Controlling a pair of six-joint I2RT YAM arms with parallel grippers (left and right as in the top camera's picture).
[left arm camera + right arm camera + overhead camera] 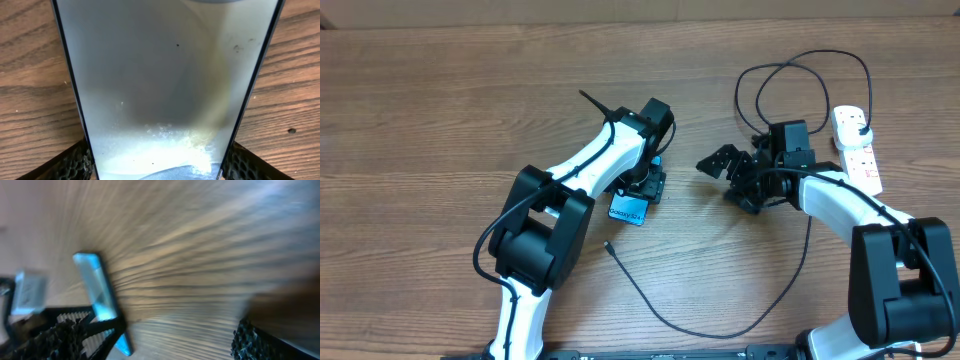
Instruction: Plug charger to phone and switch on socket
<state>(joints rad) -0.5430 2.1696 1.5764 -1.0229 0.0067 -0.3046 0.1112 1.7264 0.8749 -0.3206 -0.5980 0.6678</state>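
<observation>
Brown wood-grain counter [430, 110], viewed from overhead; we enter its contents as follows.

Item 1, the phone [629, 209]: it lies near the middle of the counter, with a lit blue screen and small dark lettering. We find it clamped in the left claw [645, 188], which sits at the phone's 1 o'clock end. In the left wrist view the pale glass fills the frame, and the black fingers [75, 162] press against both dark edges at the bottom corners.

Item 2, the charger [715, 333]: a thin black cable. Its small connector tip [608, 244] lies loose on the counter at 7 o'clock of the phone, near it but not touching. From there the cable sweeps toward 5 o'clock, curves up past the right arm and loops at the far side. It ends in a white plug [857, 121] on the far end of the socket.

Item 3, the socket [860, 160]: a white strip with red-marked switches, toward the counter's 3 o'clock edge. We cannot tell the switch position.

Item 4, the right claw [725, 180]: it is at 3 o'clock of the phone, between phone and socket, with its jaws wide and holding nothing. Its wrist view is blurred; we make out the phone as a blue slab on edge.
</observation>
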